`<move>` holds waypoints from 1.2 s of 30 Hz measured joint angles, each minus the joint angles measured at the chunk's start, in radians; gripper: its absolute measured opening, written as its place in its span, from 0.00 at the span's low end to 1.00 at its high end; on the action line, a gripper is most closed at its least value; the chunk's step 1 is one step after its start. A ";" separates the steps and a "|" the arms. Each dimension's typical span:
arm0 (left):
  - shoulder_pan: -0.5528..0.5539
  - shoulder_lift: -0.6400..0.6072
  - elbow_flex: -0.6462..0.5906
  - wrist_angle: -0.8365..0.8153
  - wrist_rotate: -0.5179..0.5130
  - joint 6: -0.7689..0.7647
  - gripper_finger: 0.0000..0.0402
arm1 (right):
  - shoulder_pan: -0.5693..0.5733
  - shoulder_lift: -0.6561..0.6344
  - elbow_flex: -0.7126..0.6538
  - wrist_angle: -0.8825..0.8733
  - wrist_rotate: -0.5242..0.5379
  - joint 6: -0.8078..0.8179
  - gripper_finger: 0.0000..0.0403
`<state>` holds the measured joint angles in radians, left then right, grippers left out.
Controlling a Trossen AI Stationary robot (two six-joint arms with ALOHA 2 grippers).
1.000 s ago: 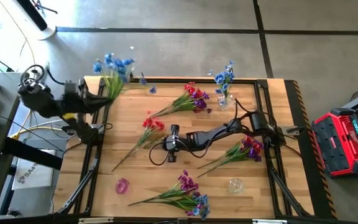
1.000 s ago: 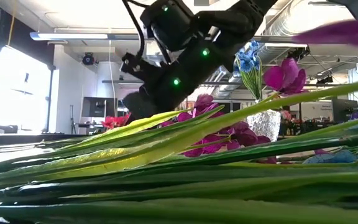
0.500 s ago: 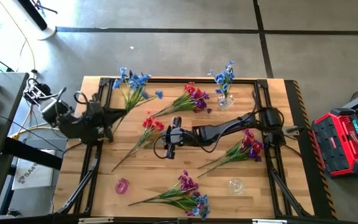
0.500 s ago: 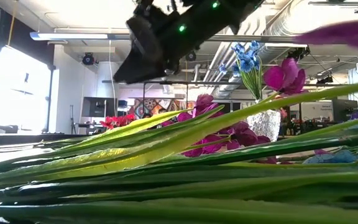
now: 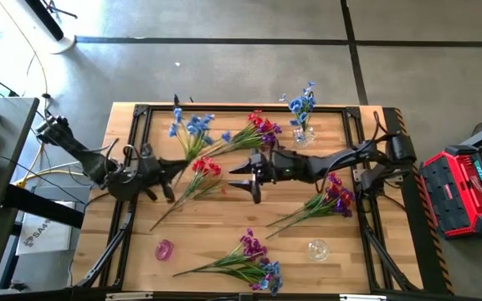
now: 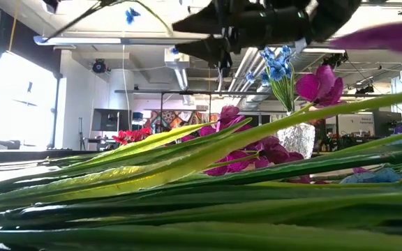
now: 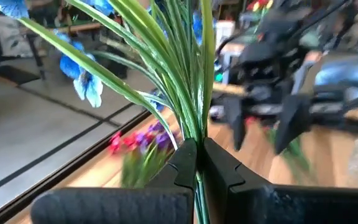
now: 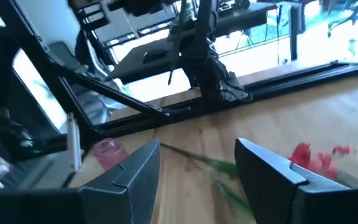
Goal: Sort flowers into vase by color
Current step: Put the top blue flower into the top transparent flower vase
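1. Left gripper (image 5: 167,170) is over the left part of the wooden table (image 5: 216,226), fingers clamped on the thin green stems of a blue flower spray (image 5: 192,127). The left wrist view shows the stems pinched flat between the two dark fingers (image 7: 185,163); long strap-like leaves fan up from the grip, with soft blue petals at the ends.
2. The blue spray slants from the grip toward the table's far edge, blossoms raised above the top.
3. Right gripper (image 5: 251,177) hangs near mid-table, fingers spread apart and holding nothing. The right wrist view shows bare wood and a green stem between its two dark fingers (image 8: 266,168).
4. Red flower spray (image 5: 205,165) lies flat just beside the right gripper, between the two grippers, with its stem running toward the table's left front.
5. Clear faceted glass vase (image 5: 302,134) stands upright at the far side holding blue blossoms.
6. Another red-purple spray (image 5: 258,130) lies near the vase; purple sprays (image 5: 333,199) and (image 5: 253,251) lie flat nearer the front.
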<state>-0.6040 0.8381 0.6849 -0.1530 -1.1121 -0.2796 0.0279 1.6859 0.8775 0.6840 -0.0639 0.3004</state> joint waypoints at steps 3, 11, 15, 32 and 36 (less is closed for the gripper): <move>0.033 0.030 -0.072 0.221 0.070 0.098 0.00 | -0.001 0.004 -0.036 0.052 0.001 0.026 0.49; 0.128 0.199 -0.147 0.524 0.225 0.177 0.00 | 0.026 0.005 -0.042 0.170 -0.001 0.006 0.49; 0.158 0.291 -0.145 0.637 0.321 0.185 0.00 | 0.024 0.005 -0.042 0.182 0.000 -0.014 0.49; 0.259 0.538 -0.145 0.866 0.526 0.177 0.00 | 0.025 0.005 -0.042 0.194 -0.016 -0.092 0.46; 0.259 0.541 -0.145 0.864 0.541 0.178 0.00 | 0.025 0.005 -0.042 0.172 0.009 -0.093 0.37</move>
<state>-0.3450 1.3788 0.5404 0.7106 -0.5709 -0.1017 0.0532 1.6905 0.8359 0.8563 -0.0546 0.2077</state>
